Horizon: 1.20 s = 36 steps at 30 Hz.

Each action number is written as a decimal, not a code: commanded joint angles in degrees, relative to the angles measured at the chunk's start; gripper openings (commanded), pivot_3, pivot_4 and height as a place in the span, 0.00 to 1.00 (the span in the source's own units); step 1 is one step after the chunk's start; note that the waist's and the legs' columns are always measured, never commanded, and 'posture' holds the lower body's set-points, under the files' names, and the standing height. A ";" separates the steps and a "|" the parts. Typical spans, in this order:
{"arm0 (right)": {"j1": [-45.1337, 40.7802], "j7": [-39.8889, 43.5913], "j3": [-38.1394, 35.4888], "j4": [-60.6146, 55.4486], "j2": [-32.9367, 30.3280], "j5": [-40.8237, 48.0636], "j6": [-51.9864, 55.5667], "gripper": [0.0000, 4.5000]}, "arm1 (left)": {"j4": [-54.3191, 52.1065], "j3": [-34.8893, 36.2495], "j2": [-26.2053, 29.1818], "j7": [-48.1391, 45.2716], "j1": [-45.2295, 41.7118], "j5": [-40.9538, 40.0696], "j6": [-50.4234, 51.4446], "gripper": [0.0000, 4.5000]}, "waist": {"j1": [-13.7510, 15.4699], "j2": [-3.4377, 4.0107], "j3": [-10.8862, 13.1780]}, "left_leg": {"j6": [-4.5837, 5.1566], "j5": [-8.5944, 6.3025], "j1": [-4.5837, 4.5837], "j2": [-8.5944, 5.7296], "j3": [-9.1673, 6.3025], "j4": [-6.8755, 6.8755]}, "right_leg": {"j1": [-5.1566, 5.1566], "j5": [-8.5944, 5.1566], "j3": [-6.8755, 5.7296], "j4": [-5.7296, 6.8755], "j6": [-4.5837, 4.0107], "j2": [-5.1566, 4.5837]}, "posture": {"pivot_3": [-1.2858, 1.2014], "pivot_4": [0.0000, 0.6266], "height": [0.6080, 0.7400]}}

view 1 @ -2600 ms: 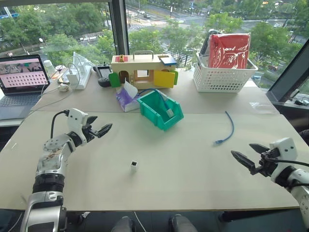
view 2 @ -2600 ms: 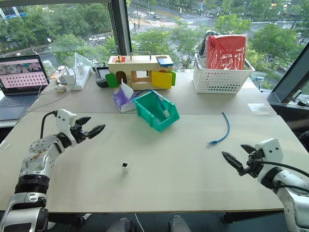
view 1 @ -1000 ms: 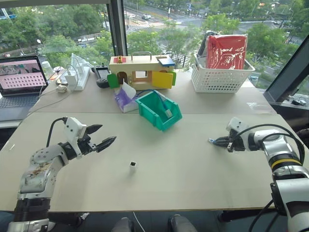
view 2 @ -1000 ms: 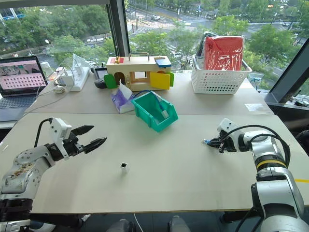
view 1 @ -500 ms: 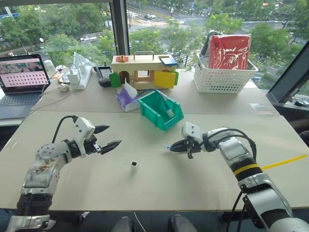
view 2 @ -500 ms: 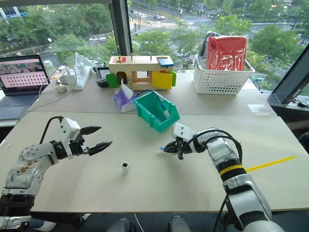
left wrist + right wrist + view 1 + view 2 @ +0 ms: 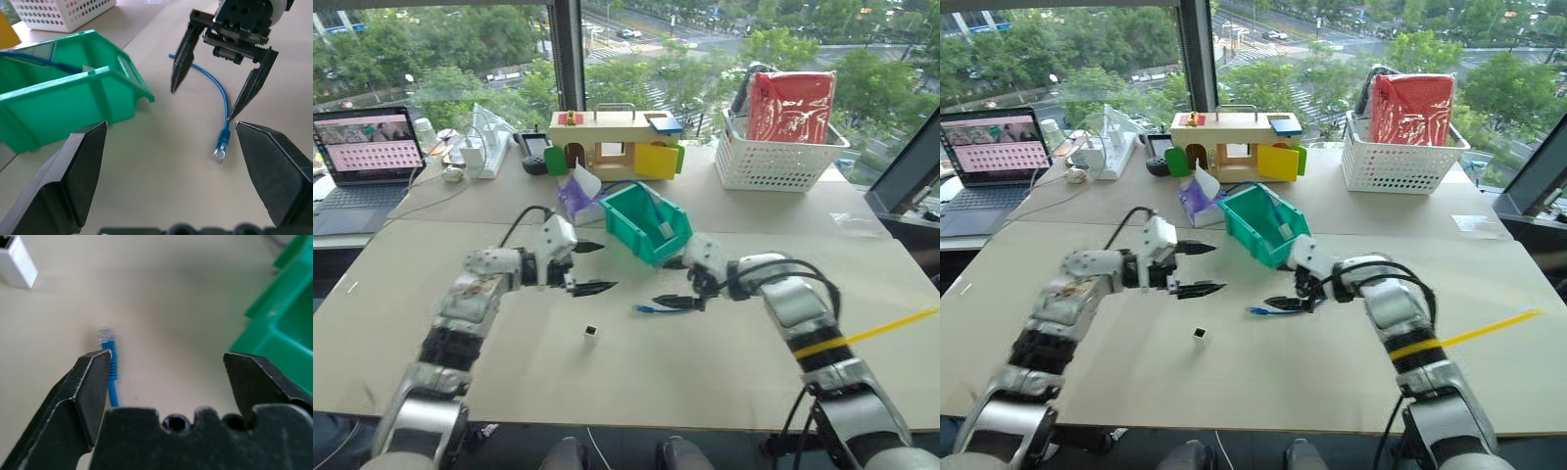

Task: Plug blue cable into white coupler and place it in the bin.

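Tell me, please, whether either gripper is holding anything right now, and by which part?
Nothing is held. The right gripper stands open over the blue cable, which lies on the table; the left gripper is open too.

Silver arms, toothed black jaws

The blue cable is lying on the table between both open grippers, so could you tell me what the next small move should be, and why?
Probably the left gripper closes in on the blue cable near its plug: the cable lies loose on the table, with the open right gripper above it.
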 commanded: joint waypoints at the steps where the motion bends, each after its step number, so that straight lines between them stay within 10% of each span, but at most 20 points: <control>1: 7.08 -2.90 -6.70 -14.39 -4.34 4.00 8.78 0.99 | 10.26 -3.51 -4.29 -4.80 -6.53 3.31 -6.68 1.00 | 0.24 0.00 0.00 | 0.01 -0.01 -0.03 -0.01 -0.01 0.00 | 0.00 0.00 0.00 -0.02 0.00 -0.01 | 0.52 0.24 0.94; 17: 30.31 -17.84 -19.94 -42.21 -6.79 12.50 27.02 0.99 | 41.54 -8.84 -11.51 -11.81 -16.81 16.62 -28.24 1.00 | -0.85 -0.03 0.01 | 0.09 -0.05 -0.08 -0.16 -0.25 0.08 | 0.07 -0.06 0.05 -0.08 0.11 -0.03 | 0.52 0.24 0.94; 31: 33.90 -23.57 -25.38 -47.84 -6.42 19.84 34.76 1.00 | 45.75 -8.86 -11.48 -10.63 -16.47 21.14 -28.09 0.02 | -0.84 -0.11 -0.07 | 0.18 0.00 0.10 -0.19 -0.40 0.15 | 0.33 -0.19 0.05 -0.02 0.31 0.00 | 0.52 0.24 0.94; 36: 36.91 -30.72 -32.79 -51.63 5.95 30.36 48.44 1.00 | 37.80 -3.73 -11.10 -11.88 -16.03 15.45 -18.67 0.02 | -1.10 -0.11 -0.07 | 0.19 0.01 -0.05 -0.19 -0.57 0.16 | 0.22 -0.13 0.03 0.01 0.22 0.07 | 0.52 0.24 0.94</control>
